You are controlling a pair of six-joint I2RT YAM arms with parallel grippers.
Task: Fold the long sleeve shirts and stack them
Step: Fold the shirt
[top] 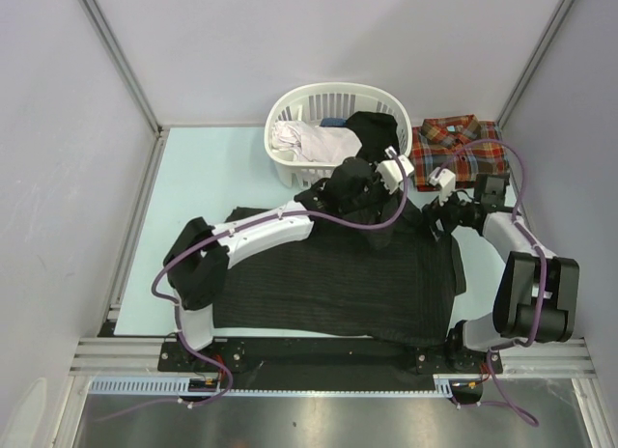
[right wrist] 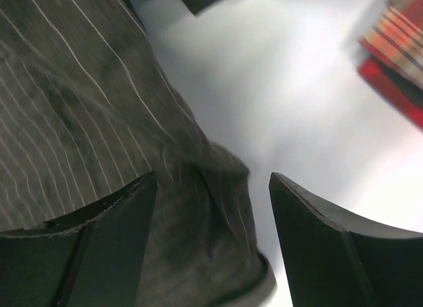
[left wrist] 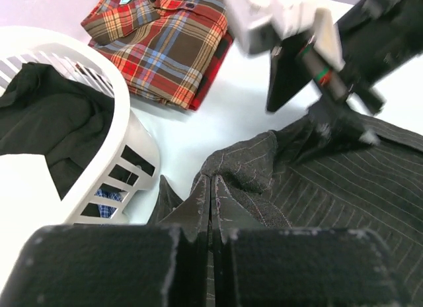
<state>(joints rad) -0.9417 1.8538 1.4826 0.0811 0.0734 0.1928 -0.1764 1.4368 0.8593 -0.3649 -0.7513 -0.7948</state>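
I find the black pinstriped cloth shirt (top: 338,284) spread mid-table, long axis 9-to-3. My left gripper (left wrist: 211,188) is clamped on its 12 o'clock edge. The right gripper (right wrist: 211,188) stands apart directly above the 2 o'clock corner, nearer. The folded red plaid flannel shirt (top: 463,144) lies at 1 o'clock.

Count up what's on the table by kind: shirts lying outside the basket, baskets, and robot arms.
Shirts outside the basket: 2, the dark pinstriped shirt and the plaid shirt
Baskets: 1, the white basket
Robot arms: 2, the left arm and the right arm
Total: 5
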